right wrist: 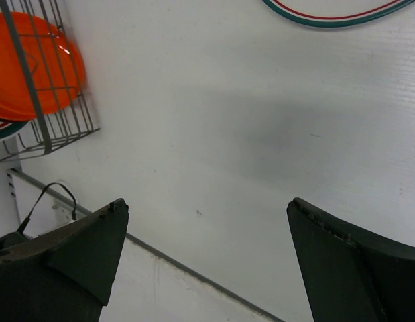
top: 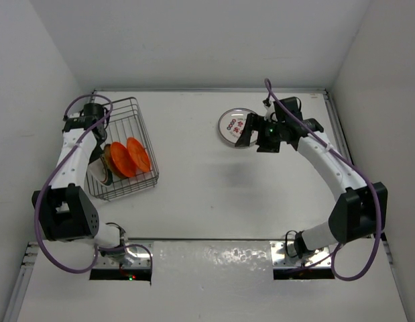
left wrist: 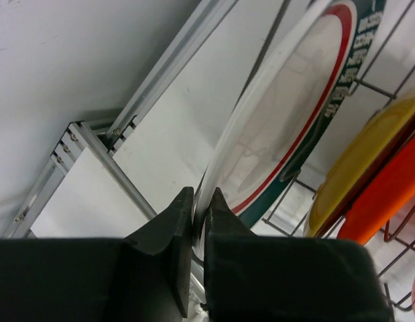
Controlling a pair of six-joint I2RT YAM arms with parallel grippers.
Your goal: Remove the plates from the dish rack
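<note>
White rim is what my left gripper (left wrist: 200, 201) has hold of: its fingers are pressed onto the edge of a white plate with a teal and red ring (left wrist: 287, 121), one finger on each face, with only the plate's thickness between them. That plate stands on edge inside the dish rack (top: 123, 117), on the rack's left side. Just beside it, further along the rack, stands a yellow-faced plate (left wrist: 351, 171), and next to that an orange plate (left wrist: 395, 194), both upright among the grey wires. The rack rests on the white table (top: 207, 194) at its far left, in front of my left arm. My right gripper (right wrist: 207, 208) hangs over the table well apart from the rack, its fingers spread wide, the tabletop showing between them. Just beside it a second ringed plate (top: 232, 127) lies flat on the table, outside the rack.
</note>
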